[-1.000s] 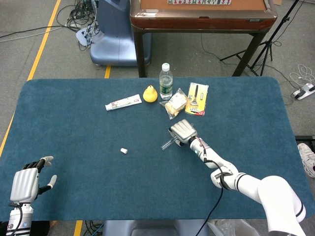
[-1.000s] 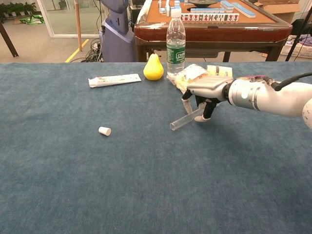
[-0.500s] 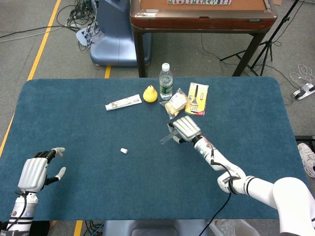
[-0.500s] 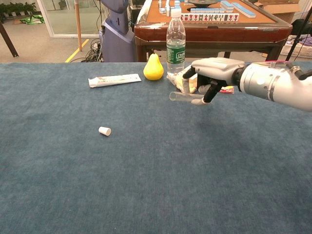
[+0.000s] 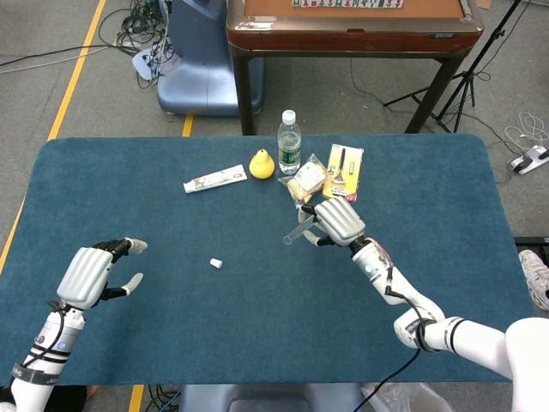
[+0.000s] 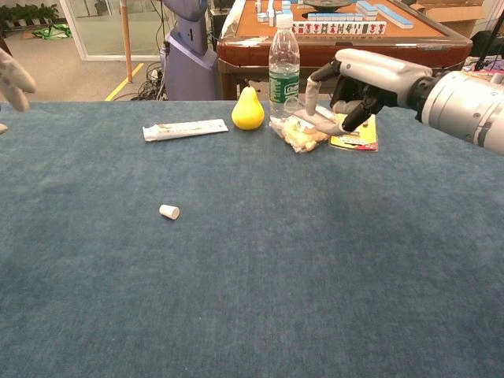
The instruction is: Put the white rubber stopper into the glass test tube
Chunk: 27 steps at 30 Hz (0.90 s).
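Right hand (image 5: 339, 221) raised above table, holding glass test tube (image 5: 298, 232), open end jutting toward left hand (image 5: 88, 272). Left hand empty, fingers apart. White rubber stopper (image 5: 216, 263) lying between both hands, nearer left. Possible slip of tube from light grip. Tube nearly invisible in chest view; left hand cut off there.

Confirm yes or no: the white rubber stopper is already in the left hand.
No: the white rubber stopper lies alone on the blue table cover, apart from the left hand, which holds nothing.
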Available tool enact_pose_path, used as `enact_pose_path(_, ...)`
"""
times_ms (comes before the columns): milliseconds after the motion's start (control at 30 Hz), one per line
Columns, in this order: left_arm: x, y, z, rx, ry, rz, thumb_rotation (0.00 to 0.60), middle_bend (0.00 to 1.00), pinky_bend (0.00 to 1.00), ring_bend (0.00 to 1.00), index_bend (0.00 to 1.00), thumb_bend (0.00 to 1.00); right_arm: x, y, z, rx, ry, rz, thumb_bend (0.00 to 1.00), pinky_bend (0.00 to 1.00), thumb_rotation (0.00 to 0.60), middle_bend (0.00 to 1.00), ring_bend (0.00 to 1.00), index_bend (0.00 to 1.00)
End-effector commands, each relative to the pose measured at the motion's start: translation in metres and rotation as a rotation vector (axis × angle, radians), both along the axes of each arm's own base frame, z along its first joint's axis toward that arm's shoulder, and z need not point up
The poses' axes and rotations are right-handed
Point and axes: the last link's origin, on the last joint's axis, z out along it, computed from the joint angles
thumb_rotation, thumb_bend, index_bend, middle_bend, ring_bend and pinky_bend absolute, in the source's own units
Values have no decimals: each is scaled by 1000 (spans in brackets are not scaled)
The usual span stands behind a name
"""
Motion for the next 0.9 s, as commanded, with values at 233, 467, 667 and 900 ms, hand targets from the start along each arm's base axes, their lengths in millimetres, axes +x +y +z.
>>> enact_pose_path(233,27,52,-37,-161,53,-120,600,563,520,552,358,310,-5,5,21,-30,38,-6,451,1000,600,1000,1000,892)
enact_pose_path(467,29,83,-64,-270,141,-73,600,907,979,929,319,349,-8,10,32,-48,71,-19,451,1000,600,1000,1000,892)
enact_pose_path(667,26,84,-80,-433,188,-13,600,1000,1000,1000,312,485,-13,11,36,-50,95,-42,451,1000,600,1000,1000,892)
enact_pose_path(900,29,81,-99,-544,263,-29,600,1000,1000,1000,249,588,-17,12,37,-46,111,-58,451,1000,600,1000,1000,892)
